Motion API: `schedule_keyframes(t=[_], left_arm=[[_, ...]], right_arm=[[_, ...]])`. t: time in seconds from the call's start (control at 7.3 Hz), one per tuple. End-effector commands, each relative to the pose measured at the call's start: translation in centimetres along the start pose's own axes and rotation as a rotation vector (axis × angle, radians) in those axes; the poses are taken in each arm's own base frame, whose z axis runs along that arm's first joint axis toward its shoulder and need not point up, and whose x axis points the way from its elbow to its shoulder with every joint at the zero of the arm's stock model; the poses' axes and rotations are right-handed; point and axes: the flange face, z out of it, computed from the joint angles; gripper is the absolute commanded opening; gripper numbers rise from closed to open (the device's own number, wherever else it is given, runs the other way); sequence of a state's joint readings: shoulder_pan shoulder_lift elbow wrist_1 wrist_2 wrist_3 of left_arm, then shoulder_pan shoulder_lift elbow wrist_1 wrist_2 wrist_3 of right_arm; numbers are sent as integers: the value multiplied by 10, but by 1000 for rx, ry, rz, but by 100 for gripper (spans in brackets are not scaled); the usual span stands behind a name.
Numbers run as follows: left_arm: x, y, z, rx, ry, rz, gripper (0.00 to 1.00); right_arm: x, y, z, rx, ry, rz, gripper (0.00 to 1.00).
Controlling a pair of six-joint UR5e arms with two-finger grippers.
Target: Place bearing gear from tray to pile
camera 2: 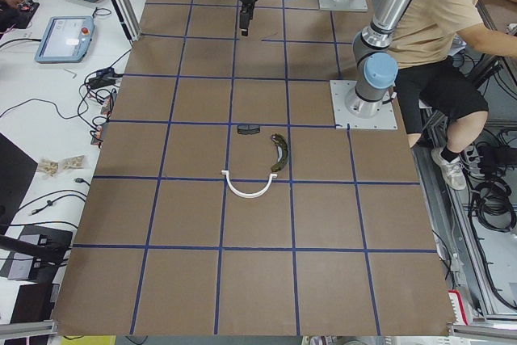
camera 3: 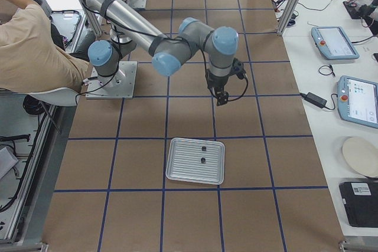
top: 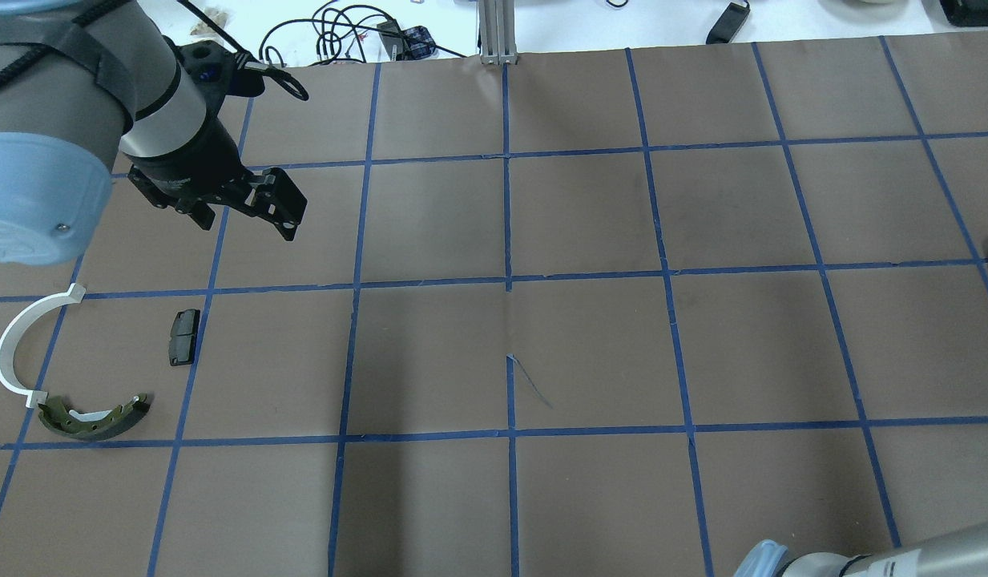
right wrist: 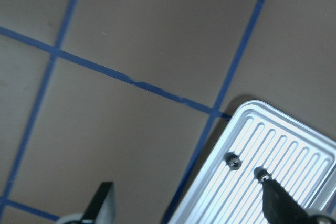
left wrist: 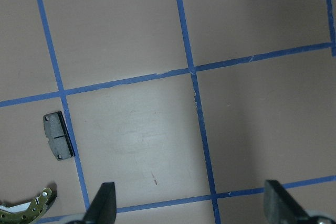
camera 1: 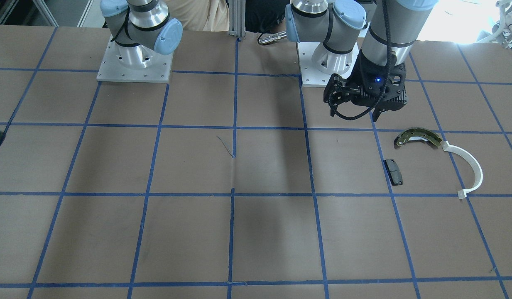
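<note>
The silvery ribbed tray (camera 3: pixel 177 169) lies on the table and holds two small dark bearing gears (camera 3: pixel 203 147) (right wrist: pixel 233 162). My right gripper (right wrist: pixel 189 208) is open and empty. It hovers above the table beside the tray's corner (right wrist: pixel 294 156). The pile is at the table's other end: an olive brake shoe (camera 1: pixel 417 137), a white plastic arc (camera 1: pixel 471 166) and a dark pad (camera 1: pixel 393 171). My left gripper (left wrist: pixel 191 208) is open and empty. It hangs above the table near the pad (left wrist: pixel 56 136).
The table is brown paper with a blue tape grid. Both arm bases (camera 1: pixel 134 62) stand at the robot's edge. A seated person (camera 2: pixel 440 30) is behind the bases. Cables and tablets (camera 3: pixel 357 98) lie off the table's far side.
</note>
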State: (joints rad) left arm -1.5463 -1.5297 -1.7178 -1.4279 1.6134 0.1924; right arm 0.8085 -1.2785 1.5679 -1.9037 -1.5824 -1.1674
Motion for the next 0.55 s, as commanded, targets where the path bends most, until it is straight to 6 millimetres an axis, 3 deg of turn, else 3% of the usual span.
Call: schedule_keyframes(t=[0.0, 0.14, 0.41], left_arm=[[1, 1, 3, -5, -4, 1, 100], [0, -2, -1, 5, 5, -1, 100], [0, -1, 7, 3, 1, 1, 100]], right_arm=[[82, 62, 93, -6, -3, -119, 100], [95, 70, 123, -21, -16, -135, 100], [109, 68, 155, -13, 41, -124, 100]])
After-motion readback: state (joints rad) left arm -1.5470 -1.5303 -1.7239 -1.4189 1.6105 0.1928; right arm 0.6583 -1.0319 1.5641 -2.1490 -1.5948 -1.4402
